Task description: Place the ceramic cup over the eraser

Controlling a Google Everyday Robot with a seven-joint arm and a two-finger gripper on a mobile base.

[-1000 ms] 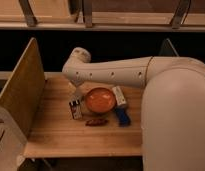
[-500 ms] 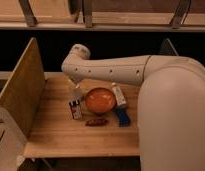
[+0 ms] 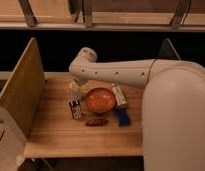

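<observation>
The eraser (image 3: 75,109), a small dark block with white patches, lies on the wooden table (image 3: 56,135) just left of the orange bowl (image 3: 100,100). My gripper (image 3: 74,89) reaches down from the white arm (image 3: 116,75) high above the table. A small pale shape below the gripper looks like the ceramic cup, standing on the table just behind the eraser; the gripper hides most of it.
A white flat box (image 3: 119,95) lies right of the bowl, with a blue block (image 3: 122,117) in front of it. A small brown object (image 3: 96,121) lies in front of the bowl. A wooden side panel (image 3: 21,95) stands at the table's left.
Hardly anything has changed. The gripper stays high above the table, and the objects on the table have not moved.
</observation>
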